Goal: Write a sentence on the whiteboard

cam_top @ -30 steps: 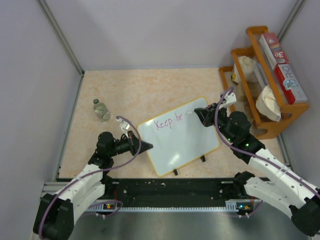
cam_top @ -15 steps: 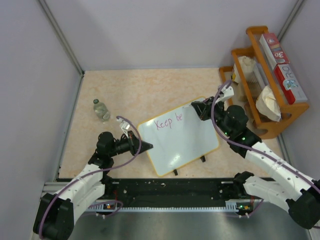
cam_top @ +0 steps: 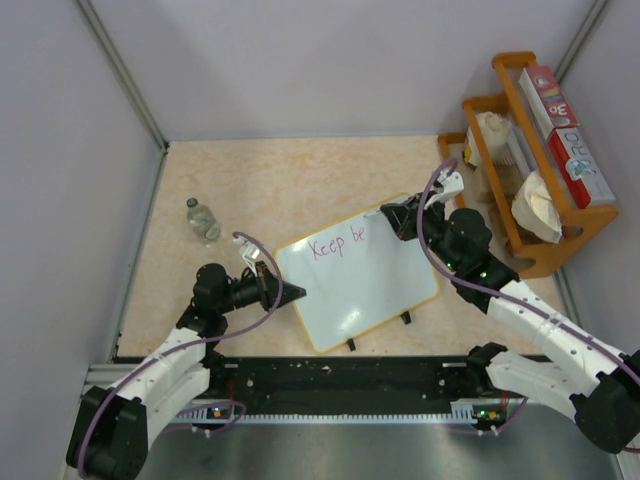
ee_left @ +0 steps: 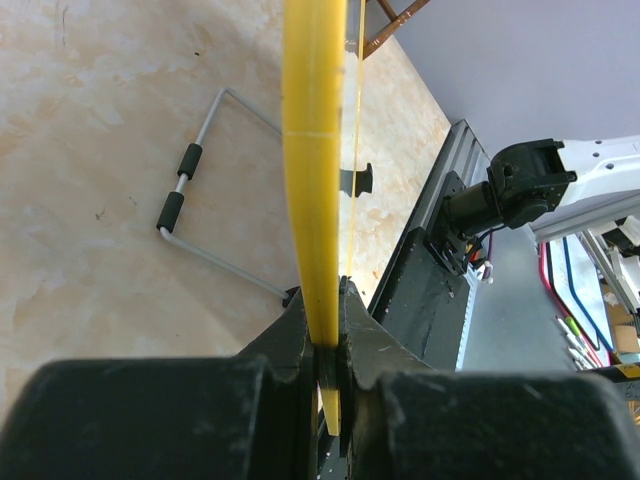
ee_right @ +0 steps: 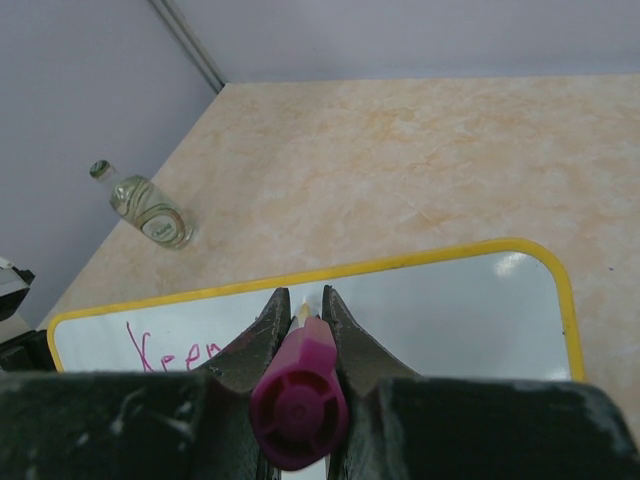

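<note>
Two words, "Keep be", make up the sentence [cam_top: 338, 243] in purple-pink near the far edge of the whiteboard [cam_top: 360, 290], which sits skewed on the counter [cam_top: 280, 180] between the two arms. The left jaws are clenched on the board's yellow rim at its left edge, and the right jaws grasp a purple marker [ee_right: 298, 400] with its tip over the board just right of the writing; whether it touches is unclear. A small bottle [cam_top: 203, 220] stands well left of the board, and a wooden rack [cam_top: 530, 160] stands on the right.
</note>
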Motion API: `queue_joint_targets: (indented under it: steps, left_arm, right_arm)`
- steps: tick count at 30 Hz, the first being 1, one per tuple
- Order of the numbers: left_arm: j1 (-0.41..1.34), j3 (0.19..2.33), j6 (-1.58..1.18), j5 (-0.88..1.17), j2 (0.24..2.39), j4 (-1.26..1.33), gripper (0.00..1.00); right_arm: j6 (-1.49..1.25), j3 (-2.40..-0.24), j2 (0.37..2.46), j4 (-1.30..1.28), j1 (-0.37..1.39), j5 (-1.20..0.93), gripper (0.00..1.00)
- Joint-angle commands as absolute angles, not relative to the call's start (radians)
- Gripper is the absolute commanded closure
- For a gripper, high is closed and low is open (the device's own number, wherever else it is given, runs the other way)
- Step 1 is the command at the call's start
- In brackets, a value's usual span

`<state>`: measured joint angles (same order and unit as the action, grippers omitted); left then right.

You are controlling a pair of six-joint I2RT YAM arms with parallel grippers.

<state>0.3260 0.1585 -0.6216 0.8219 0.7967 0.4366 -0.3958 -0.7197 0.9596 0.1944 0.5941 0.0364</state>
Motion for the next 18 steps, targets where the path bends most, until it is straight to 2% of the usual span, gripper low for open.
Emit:
queue_joint_targets:
  steps: [1,18]
  left_arm:
    - [0.336,0.124,-0.483,0.836,0.813,0.357,1.0]
    - [0.336,0.123,-0.483,0.836,0.807,0.356,1.0]
  right_arm:
    - [-0.397,-0.706,0.954,0.23,0.588,0.037,1.0]
    - [-0.411,-0.611,0.888,0.183,0.586,0.025,1.0]
